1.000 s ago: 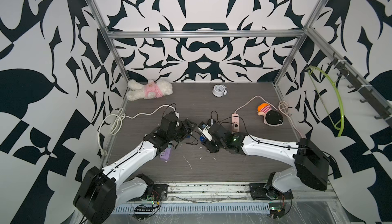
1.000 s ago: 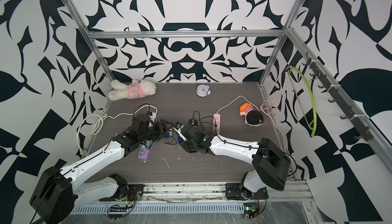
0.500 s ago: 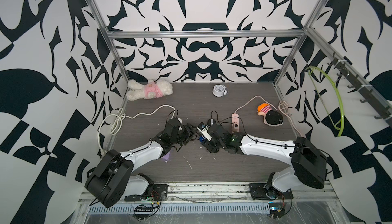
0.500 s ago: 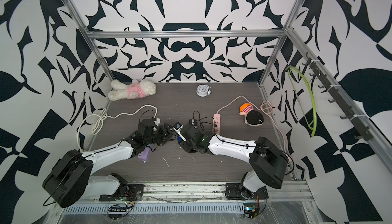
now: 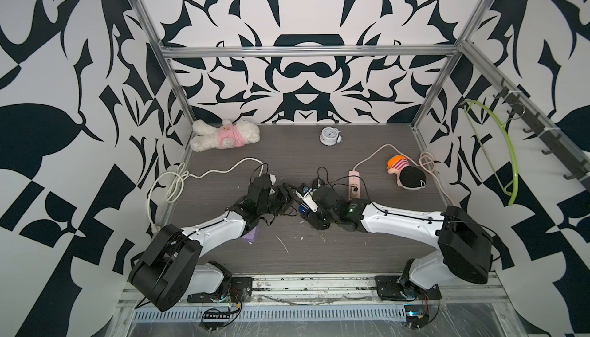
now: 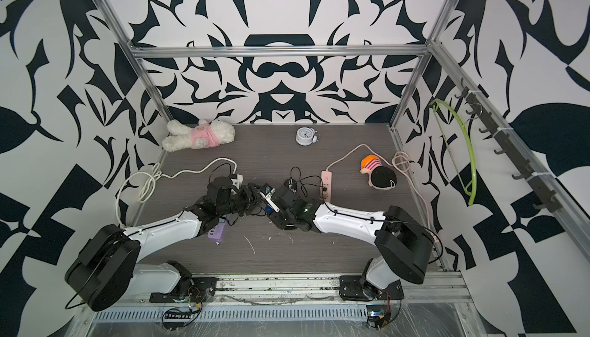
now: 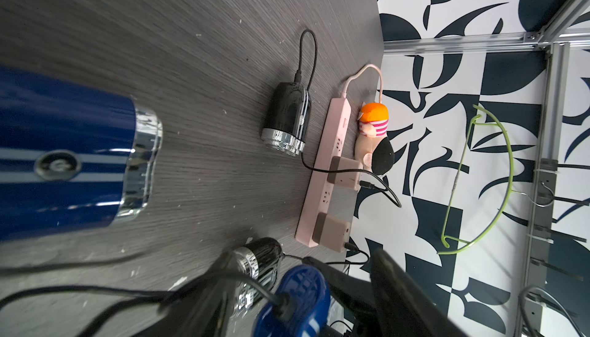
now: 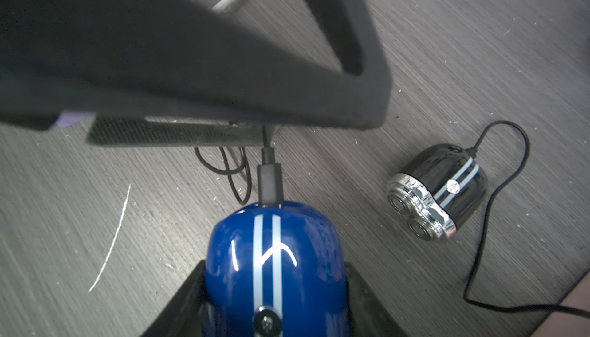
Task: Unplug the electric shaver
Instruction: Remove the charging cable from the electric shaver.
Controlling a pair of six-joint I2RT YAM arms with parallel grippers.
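- Blue shaver is held over mid-table btw the two arms, nearer the front edge than the back wall. It's lifted off the table.
- R gripper: clamped on the shaver body, one finger per side, w/ the cable end pointing toward the L arm.
- L gripper: jaws apart, straddling the cable right behind the plug. We see no pinch on anything.
- Plug is fully seated in the shaver's rear end, so the unplug isn't done yet.
- Handling, our guess: the shaver is small, light, hard-shelled & glossy, so it's slippery. The side grip looks right b/c it stays off the chrome head, which we'd treat as delicate.
- Plug is a short stiff block and the one good place to grab. The cable is thin & limp, so pulling on it risks a slip or strain at the joint.
- We'd shift L a touch toward the shaver, close on the plug's flat sides, then pull straight along its axis w/ R bracing.
- Nearby, not ours: black shaver, whose lead seems to run to an adapter on the pink power strip.
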